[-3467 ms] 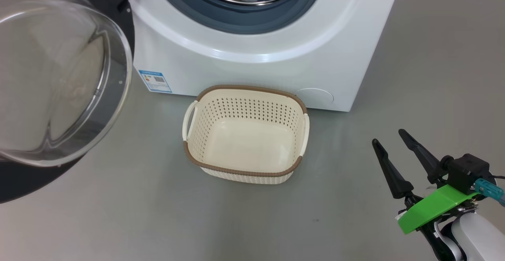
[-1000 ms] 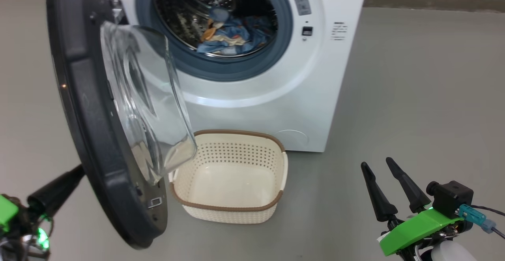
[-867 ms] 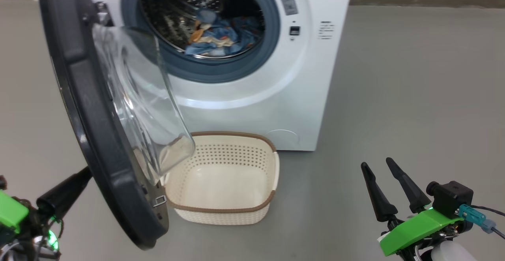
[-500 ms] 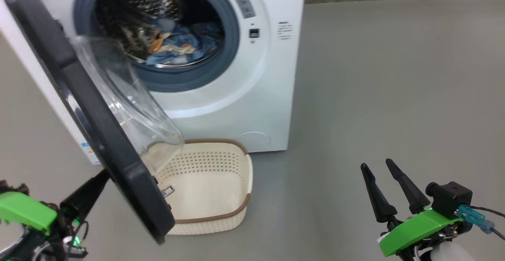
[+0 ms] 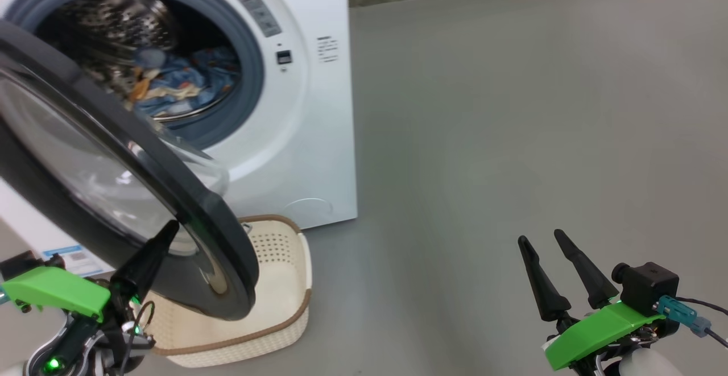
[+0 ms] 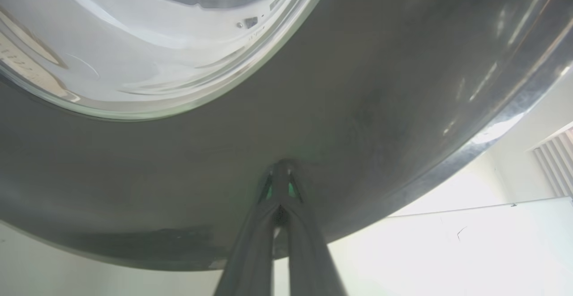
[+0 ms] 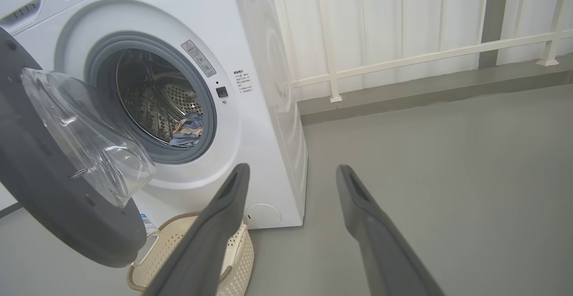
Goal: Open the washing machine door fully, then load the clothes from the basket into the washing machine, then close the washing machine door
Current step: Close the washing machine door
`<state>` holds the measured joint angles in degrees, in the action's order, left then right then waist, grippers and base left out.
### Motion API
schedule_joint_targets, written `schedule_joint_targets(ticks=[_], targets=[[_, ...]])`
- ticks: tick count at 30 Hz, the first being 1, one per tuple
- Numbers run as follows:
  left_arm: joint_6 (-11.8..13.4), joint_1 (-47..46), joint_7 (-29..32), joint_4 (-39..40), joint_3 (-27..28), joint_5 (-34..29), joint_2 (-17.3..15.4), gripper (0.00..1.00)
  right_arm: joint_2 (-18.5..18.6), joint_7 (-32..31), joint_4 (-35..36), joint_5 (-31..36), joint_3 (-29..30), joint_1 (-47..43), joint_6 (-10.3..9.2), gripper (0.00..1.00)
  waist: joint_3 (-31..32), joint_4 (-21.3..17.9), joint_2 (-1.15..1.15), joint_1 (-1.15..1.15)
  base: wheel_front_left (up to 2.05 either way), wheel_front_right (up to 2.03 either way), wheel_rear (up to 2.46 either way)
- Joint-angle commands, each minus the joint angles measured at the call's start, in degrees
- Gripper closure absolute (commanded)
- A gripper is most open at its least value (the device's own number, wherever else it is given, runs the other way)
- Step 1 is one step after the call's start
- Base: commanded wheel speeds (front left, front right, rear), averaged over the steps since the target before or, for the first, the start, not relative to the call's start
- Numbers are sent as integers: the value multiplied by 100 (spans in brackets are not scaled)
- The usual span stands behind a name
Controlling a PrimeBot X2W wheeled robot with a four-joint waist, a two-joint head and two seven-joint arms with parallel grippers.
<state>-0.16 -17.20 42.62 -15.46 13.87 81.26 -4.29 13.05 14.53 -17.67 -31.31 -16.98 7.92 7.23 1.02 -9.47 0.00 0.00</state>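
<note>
The washing machine door [image 5: 224,239], at eight o'clock, has swung nearer shut, the left gripper [image 5: 170,229] pushing its rim with jaws pressed together; the right gripper [image 5: 539,237] idles spread at four o'clock. The clothes [image 5: 182,83] lie in the drum [image 5: 108,23], the basket [image 5: 281,273] empty: only closing remains

left end effector [image 5: 166,235]: closed, tip at washing machine door [image 5: 224,234] | clothes [image 5: 173,86]: in drum [image 5: 108,20]
</note>
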Motion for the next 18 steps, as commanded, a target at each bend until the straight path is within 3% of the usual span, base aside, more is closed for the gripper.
schedule_joint_targets(ticks=[1,10,18], targets=[[-87,-316,-45,62,123,-69,-71,100,60,47,106,-24,-100,153,25,0,-55,-233,0,0,0,0,0],[-296,-519,-203,-296,114,-89,-55,100,114,47,132,-31,-81,190,25,0,-97,-391,0,0,0,0,0],[-330,-634,-271,-424,137,-111,-77,100,99,47,121,-6,-28,178,25,0,-109,-203,0,0,0,0,0]])
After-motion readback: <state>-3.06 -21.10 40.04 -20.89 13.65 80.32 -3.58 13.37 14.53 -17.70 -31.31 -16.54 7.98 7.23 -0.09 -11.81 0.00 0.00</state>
